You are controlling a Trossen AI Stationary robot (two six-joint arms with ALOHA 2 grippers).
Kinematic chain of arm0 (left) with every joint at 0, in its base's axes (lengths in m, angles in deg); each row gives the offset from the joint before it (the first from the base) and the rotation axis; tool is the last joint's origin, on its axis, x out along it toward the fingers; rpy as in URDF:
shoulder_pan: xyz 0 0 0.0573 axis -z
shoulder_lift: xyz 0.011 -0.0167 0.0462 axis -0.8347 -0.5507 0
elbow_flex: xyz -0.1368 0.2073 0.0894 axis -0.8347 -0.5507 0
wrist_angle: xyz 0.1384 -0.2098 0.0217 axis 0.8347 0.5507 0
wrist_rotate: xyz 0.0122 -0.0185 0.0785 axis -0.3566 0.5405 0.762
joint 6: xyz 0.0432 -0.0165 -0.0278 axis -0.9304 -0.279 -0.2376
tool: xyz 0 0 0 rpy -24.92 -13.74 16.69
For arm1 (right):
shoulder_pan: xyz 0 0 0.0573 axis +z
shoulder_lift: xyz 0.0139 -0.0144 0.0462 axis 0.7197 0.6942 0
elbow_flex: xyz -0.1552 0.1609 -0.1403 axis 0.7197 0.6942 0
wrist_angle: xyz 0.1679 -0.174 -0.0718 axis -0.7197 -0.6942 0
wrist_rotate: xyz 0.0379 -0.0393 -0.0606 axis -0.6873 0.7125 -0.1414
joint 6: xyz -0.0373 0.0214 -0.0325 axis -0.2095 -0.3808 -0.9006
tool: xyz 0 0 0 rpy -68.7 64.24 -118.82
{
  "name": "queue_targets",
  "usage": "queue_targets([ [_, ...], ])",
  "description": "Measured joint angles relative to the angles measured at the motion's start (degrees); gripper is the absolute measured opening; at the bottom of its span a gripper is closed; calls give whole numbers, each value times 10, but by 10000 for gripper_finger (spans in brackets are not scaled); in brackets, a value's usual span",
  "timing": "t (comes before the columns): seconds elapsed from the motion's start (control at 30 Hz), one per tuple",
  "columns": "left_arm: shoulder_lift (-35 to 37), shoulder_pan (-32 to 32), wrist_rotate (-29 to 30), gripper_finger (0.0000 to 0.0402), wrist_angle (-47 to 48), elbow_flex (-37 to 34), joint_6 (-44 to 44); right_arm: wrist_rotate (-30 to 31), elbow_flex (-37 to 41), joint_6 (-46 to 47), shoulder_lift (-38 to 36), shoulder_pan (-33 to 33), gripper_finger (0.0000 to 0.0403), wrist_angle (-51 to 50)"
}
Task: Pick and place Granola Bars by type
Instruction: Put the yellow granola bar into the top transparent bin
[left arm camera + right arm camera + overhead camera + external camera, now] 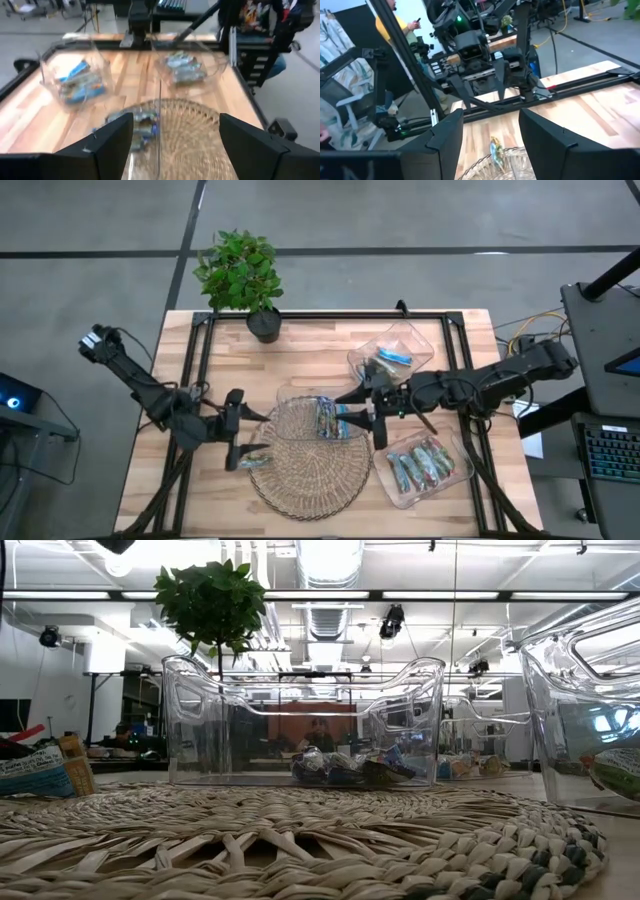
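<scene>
Woven wicker mat fronts clear plastic trays; left claw gapes, right claw seemingly apart.

Wrapped Granola Bars lie in three trays and on the mat.

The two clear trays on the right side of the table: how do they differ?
The far tray holds a few blue-wrapped bars; the near tray holds more bars, greenish-silver. The far tray sits well to the right of the plant, the near one by the woven mat. Both are clear plastic.
</scene>
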Motion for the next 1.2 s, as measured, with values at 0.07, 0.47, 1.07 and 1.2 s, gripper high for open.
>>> queue_targets([
  [0.07, 1, 12, 9, 274, 36, 0, 37, 0, -9, 0, 11, 1, 182, 0],
  [0.47, -42, 42, -59, 274, 253, -3, 311, -1, -59, -34, 57, 1, 185, 0],
  [1.07, -217, 45, -258, 274, 291, -21, 338, -3, -58, -36, 54, 1, 179, -1],
  [1.2, -227, 47, -272, 274, 290, -21, 336, -3, -58, -37, 54, 1, 183, -1],
])
